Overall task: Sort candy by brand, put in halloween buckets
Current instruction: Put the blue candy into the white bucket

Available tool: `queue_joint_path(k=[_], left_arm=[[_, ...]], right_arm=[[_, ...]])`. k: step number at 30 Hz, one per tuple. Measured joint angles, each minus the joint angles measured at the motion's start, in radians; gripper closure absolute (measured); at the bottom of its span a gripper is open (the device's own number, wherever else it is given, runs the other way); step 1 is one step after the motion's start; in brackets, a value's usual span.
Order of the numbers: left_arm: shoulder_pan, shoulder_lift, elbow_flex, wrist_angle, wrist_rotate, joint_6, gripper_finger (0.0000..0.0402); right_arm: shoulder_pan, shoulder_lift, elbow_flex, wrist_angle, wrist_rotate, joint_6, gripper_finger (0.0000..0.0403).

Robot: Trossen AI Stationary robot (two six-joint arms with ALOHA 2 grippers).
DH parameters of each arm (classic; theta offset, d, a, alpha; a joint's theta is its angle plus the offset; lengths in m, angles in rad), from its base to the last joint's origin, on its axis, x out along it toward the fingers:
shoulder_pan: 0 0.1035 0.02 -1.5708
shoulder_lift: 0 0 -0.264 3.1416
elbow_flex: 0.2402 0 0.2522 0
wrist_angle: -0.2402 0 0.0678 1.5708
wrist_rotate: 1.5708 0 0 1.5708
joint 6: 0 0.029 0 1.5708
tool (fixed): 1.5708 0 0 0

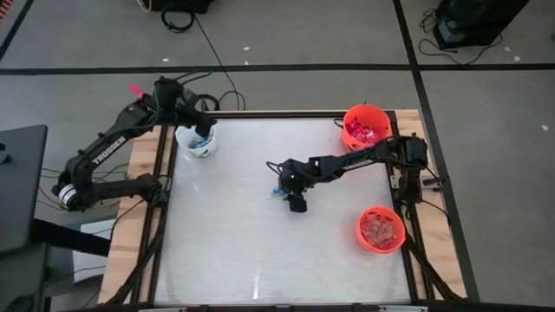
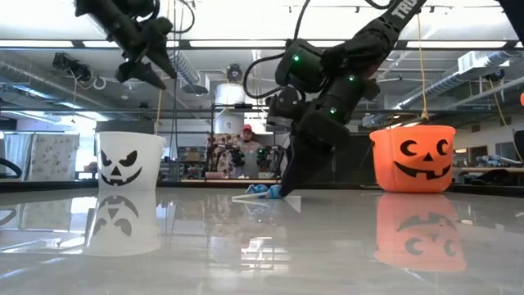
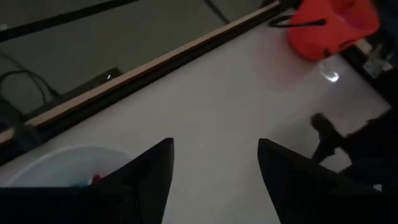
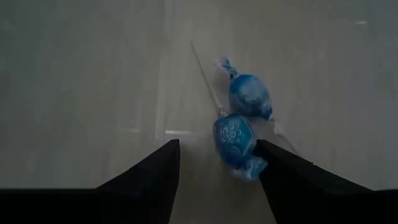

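Here two blue candies (image 4: 242, 118) lie touching mid-table, their line running away from the right gripper (image 4: 217, 163), which stands open over the nearer one, off toward one finger. The left gripper (image 3: 214, 165), also open, hangs above the white bucket (image 1: 196, 141). Both orange buckets (image 1: 365, 126) sit well apart; nothing blocks.

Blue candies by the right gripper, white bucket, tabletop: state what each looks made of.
Blue candies: glossy thin film wrappers, probably plastic or foil; twisted crinkled ends catch light. White bucket: smooth moulded plastic by its look, printed dark face, even sheen. Tabletop: pale, polished hard surface, material unclear; it mirrors both buckets in the low view.
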Motion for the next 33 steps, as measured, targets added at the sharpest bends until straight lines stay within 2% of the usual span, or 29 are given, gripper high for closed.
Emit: queue_joint_path(k=[9, 12, 14, 16, 19, 21, 28, 33], left_arm=[[-0.071, 0.001, 0.004, -0.015, 0.000, -0.010, 0.0170], [-0.092, 0.001, 0.004, -0.017, 0.002, -0.013, 0.0170], [-0.105, 0.001, 0.004, -0.014, 0.007, -0.004, 0.0170], [-0.125, 0.001, 0.004, 0.006, 0.059, 0.015, 0.0170], [-0.164, 0.001, 0.004, 0.030, 0.192, 0.094, 0.0170], [-0.195, 0.001, 0.004, 0.046, 0.240, 0.133, 0.0169], [-0.304, 0.001, 0.004, 0.080, 0.249, 0.264, 0.0167], [-0.371, 0.009, 0.004, 0.160, 0.245, 0.284, 0.0167]], right_arm=[[-0.016, 0.042, 0.022, 0.037, -0.033, 0.054, 0.0207], [-0.016, 0.042, 0.023, 0.022, -0.019, 0.049, 0.0245], [-0.017, 0.042, 0.024, 0.016, -0.017, 0.049, 0.0288], [-0.018, 0.041, 0.023, 0.011, -0.030, 0.049, 0.0328], [-0.015, 0.031, 0.031, -0.007, -0.049, 0.060, 0.0331], [-0.013, 0.017, 0.048, -0.026, -0.063, 0.069, 0.0331], [-0.025, -0.071, 0.199, -0.015, -0.048, 0.084, 0.0331], [-0.042, -0.086, 0.319, -0.015, -0.008, 0.105, 0.0327]])
